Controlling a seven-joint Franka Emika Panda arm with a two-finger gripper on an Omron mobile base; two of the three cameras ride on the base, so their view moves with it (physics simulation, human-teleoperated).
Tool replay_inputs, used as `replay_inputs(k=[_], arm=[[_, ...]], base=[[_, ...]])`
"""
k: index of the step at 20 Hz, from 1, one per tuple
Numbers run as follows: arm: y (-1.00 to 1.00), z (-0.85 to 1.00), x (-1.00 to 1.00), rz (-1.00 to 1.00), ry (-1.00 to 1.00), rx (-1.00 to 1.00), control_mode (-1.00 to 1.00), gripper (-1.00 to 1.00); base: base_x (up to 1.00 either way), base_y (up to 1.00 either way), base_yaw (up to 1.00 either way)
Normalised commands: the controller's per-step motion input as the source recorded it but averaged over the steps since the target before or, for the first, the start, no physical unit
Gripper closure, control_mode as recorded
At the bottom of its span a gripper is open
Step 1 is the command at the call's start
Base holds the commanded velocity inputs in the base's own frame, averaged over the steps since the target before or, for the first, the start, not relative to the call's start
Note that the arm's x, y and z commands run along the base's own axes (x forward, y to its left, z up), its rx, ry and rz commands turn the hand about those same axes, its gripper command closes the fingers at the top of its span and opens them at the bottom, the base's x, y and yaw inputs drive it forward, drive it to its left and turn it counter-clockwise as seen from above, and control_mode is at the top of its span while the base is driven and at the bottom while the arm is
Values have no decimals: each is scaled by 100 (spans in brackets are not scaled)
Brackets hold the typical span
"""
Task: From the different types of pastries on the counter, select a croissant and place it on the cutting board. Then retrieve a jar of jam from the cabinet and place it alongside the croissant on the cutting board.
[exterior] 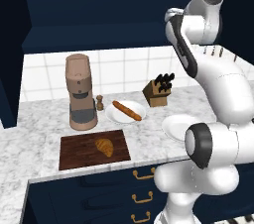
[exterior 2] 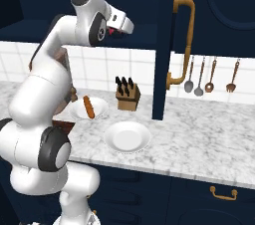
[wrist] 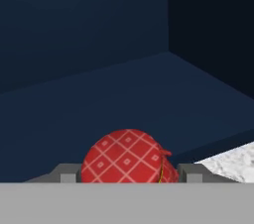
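Two pastries sit far below your gripper (wrist: 128, 176): the croissant (exterior: 104, 146) on the cutting board (exterior: 79, 153), the long stick (exterior: 126, 110) on a white plate (exterior: 116, 114) beyond it.

Counter (exterior: 149, 136): marbled worktop, well beneath the gripper, which is raised to cabinet height with the hand pointing in toward the dark navy shelf (wrist: 149, 99). A sliver of counter shows past the shelf's lower right edge in the hand view.

Cabinet door (exterior 2: 167, 45): open, edge-on in the right base view, off to the side of the hand, gold handle facing out.

Coffee machine (exterior: 79, 91): tan, well below the gripper, behind the board.

Cutting board: dark reddish-brown, at the counter's front edge, ahead of the arm's base and off to its left.

Second white plate (exterior 2: 127, 137): on the counter, low and nearer the base than the hand.

Knife block (exterior 2: 127, 97): against the tiled wall, below the hand.

Jar of jam (wrist: 126, 158): red with a white diamond lattice, sitting between your fingertips (wrist: 192, 172) in the hand view. You have the fingers closed in on it from both sides, gripping it just above the shelf floor.

Pepper mill (exterior: 99, 102): small, brown, beside the coffee machine.
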Motion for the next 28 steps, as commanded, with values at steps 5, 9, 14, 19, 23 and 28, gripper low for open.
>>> replay_inputs(k=[5,9,14,19,23,28], arm=[[11,0,-60,0,0,7,-100,100],[29,-1,-64,0,0,0,-100,100],[34,-11,-66,0,0,0,-100,100],[36,-62,-42,3,5,1,-100,100],[32,-56,-5,5,0,5,-100,100],[49,-45,-16,3,0,6,-100,100]], base=[[0,0,0],[0,0,0],[0,0,0],[0,0,0],[0,0,0],[0,0,0]])
